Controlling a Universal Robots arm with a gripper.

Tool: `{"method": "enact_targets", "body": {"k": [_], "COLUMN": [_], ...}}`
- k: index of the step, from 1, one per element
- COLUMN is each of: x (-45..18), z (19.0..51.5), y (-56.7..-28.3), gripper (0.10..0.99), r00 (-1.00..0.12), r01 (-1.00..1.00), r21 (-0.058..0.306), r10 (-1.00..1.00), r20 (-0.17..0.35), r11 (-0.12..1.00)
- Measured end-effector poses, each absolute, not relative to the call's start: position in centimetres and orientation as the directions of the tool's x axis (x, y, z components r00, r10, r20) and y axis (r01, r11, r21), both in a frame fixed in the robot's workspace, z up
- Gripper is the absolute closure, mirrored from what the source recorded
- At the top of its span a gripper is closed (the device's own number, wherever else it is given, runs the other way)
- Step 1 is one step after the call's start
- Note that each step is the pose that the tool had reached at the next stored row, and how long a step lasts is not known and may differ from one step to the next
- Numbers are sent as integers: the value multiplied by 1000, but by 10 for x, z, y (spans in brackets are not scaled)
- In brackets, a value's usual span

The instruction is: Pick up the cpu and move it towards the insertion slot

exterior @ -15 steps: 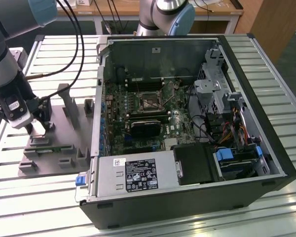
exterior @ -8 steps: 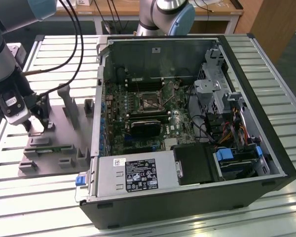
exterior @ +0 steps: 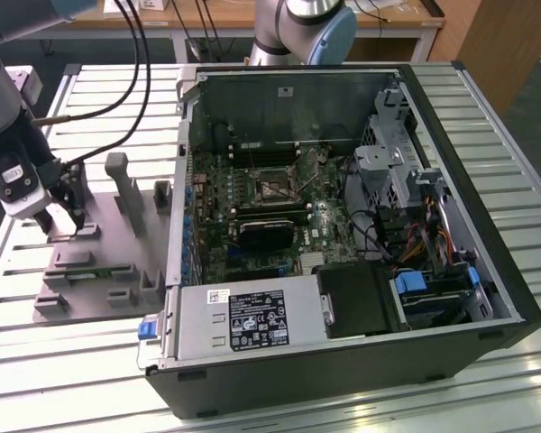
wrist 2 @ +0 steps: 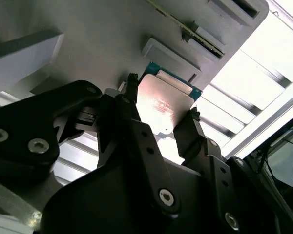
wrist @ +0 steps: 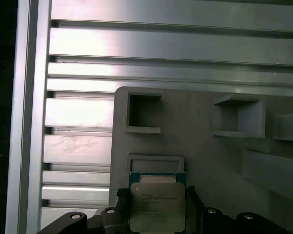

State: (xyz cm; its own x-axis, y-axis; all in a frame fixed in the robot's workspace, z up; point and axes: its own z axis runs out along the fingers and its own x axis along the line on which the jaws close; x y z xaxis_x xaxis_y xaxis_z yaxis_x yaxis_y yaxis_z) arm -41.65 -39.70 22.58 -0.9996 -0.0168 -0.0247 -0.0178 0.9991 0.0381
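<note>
The cpu [wrist: 156, 204] is a flat square chip with a shiny metal top and a thin rim. It sits between the two black fingers of my gripper [wrist: 156, 214], which press on its opposite edges. In the second wrist view the cpu [wrist 2: 161, 105] shows its bright face between the fingers of the gripper [wrist 2: 162, 97], just off a shallow recess of the grey tray [wrist 2: 112, 34]. In the exterior view my gripper [exterior: 61, 216] hangs over the grey tray [exterior: 99, 262] at the exterior view's left. The insertion slot [exterior: 275, 185] lies inside the open computer case, far to the right of the gripper.
The open computer case [exterior: 460, 180] lies on a slatted metal table [exterior: 81, 361], with a white-labelled power supply box [exterior: 243, 320] at its near side. Upright grey posts [exterior: 122, 185] stand on the tray between gripper and case. Black cables [exterior: 135, 81] hang above the tray.
</note>
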Motion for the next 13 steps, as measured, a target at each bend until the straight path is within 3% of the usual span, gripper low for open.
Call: {"method": "enact_targets", "body": {"k": [13], "x": [-416], "z": [255], "y": [-396], "gripper": [545], "r00": [-1000], "r01": [-18], "r21": [37], "r10": [-17], "r20": [-25], "r11": [999]}}
